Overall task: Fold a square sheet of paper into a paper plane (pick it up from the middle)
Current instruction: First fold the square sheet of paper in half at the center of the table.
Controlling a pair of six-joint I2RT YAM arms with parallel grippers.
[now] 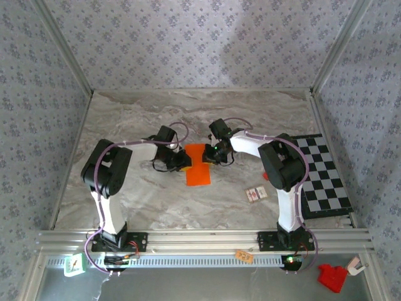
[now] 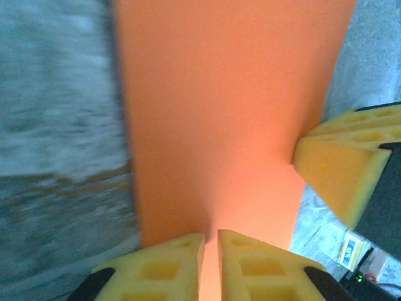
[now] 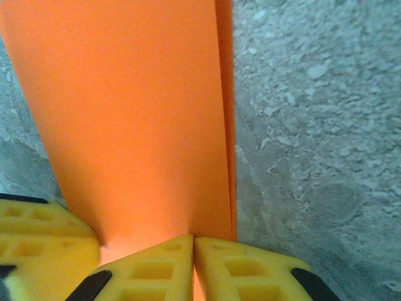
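Closest to me, my left gripper [image 2: 211, 243] has its two yellow fingers squeezed almost together. The orange runs right into the thin slit between them, so I think it is on top of the square sheet of paper [image 2: 213, 113]. My right gripper [image 3: 193, 243] is the same: its fingers are pressed tight and the paper lies flat under their tips. So both my hands are nearly shut on top of the paper, one on each side, and their tips sit just beside each other.

The paper lies on the table [image 3: 313, 125] between my two hands, about in the middle of it. It looks like a long shape, not a square. Along one side I can see two layers, so I think it is folded over once.

Paper like this is very light and thin. It bends and flops, and it can slide on the smooth table. It will crumple or tear if I pull hard. I should hold it by the edge, near the middle of a side, pinch softly, and move both hands together.

Farther off to the right are some small cards [image 1: 255, 194] and a checkered board [image 1: 322, 175], well apart from the paper.
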